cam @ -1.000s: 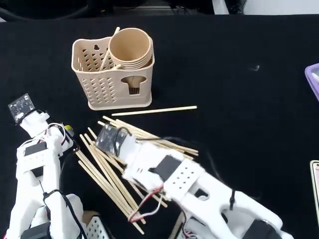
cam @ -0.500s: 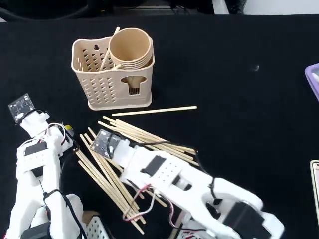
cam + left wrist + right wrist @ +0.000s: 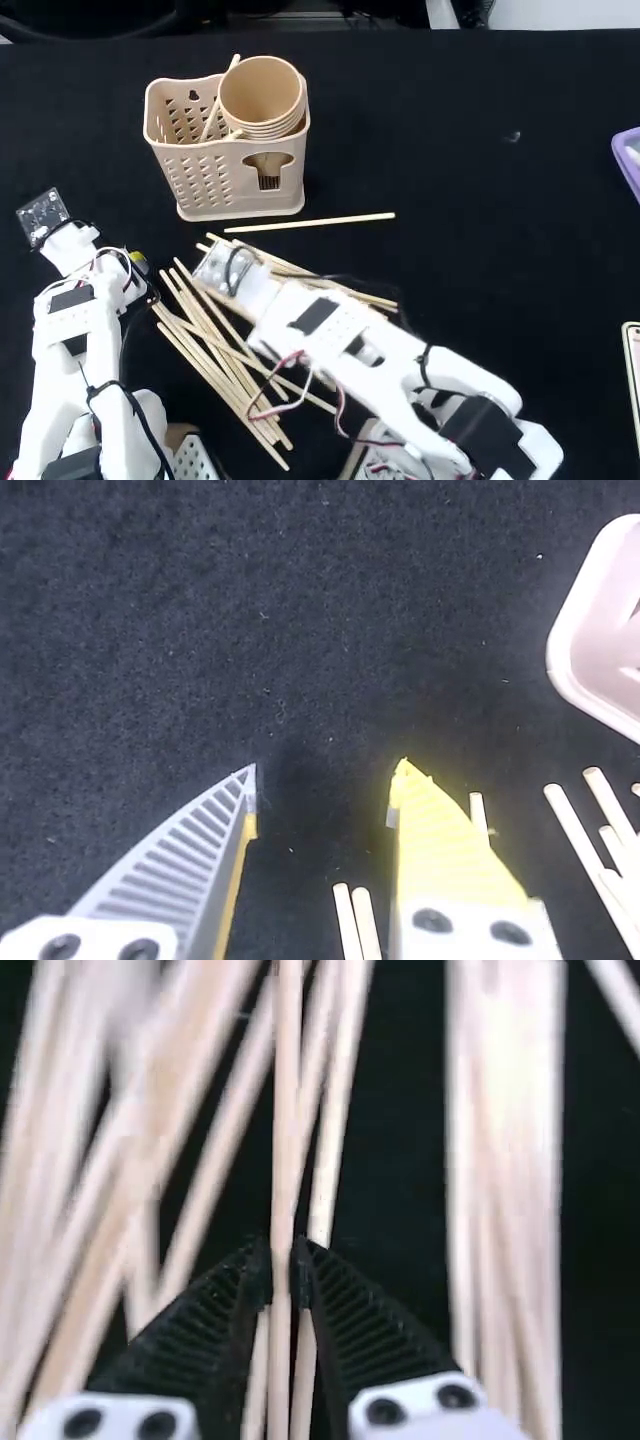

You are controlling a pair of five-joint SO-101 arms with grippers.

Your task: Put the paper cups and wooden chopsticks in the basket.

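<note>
pale slim wooden chopsticks (image 3: 215,345) in a crossed heap, one clamped in right tool (image 3: 282,1255); left tool (image 3: 327,770) apart

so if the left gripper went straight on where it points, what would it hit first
Likely just the black table; ahead of the left gripper the way looks free. The basket sits off to one side, though depth is unclear.

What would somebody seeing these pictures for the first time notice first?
The loose heap of wooden chopsticks sprawls across the black table in front of the arms. The right gripper is low over it, pinched on one chopstick. Behind the heap stands the beige basket, with a stack of paper cups already nested inside.
</note>
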